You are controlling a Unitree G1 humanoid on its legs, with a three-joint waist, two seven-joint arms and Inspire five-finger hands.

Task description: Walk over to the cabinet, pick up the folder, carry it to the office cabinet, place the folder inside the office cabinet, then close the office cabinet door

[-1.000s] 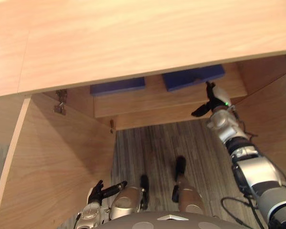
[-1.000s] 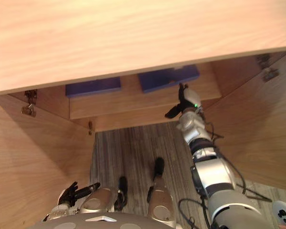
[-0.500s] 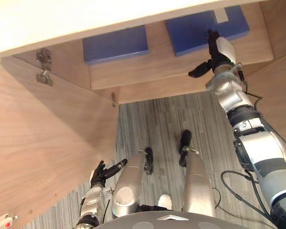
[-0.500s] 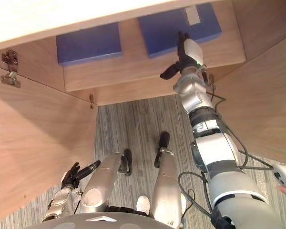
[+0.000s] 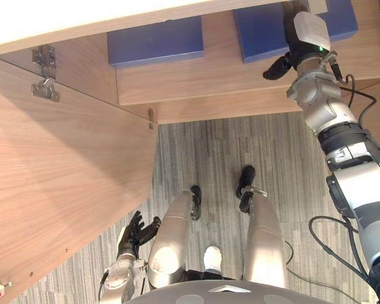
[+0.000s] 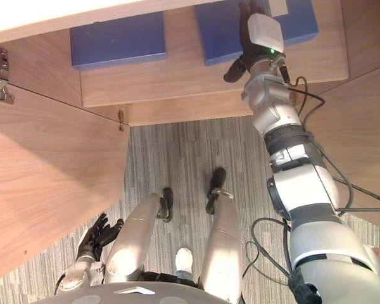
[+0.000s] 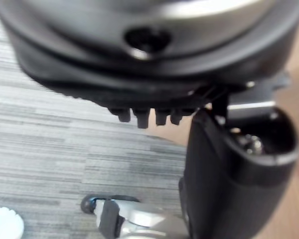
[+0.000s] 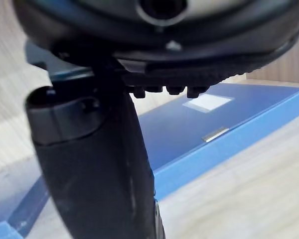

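My left robot hand [image 5: 134,233] hangs low beside my leg, above the grey striped carpet [image 5: 202,152]. Its fingers are loose and a little spread, and it holds nothing. Just to its left stands the open left door [image 5: 63,190] of the wooden cabinet, swung out toward me, with a metal hinge [image 5: 43,76] near its upper corner. The pale top board [image 5: 82,19] of the cabinet runs across above it.

Inside, a wooden shelf [image 5: 202,82] carries two blue folders lying flat, side by side and apart, with bare wood between them. The left blue folder [image 5: 155,41] lies toward the left end of the shelf with nothing on it or near it.

The right blue folder [image 5: 256,31] lies further right on the same shelf and has a white label [image 8: 207,103] on its cover. My right arm reaches up and forward to it. My right robot hand [image 5: 294,38] is over this folder, fingers stretched out across the cover and thumb [image 5: 275,66] sticking out toward the left, off the folder's near edge. The fingers are not curled round anything and nothing is grasped. I cannot tell whether the fingertips rest on the cover or sit just above it.

At the far right the other cabinet door [image 6: 367,126] stands open as well.
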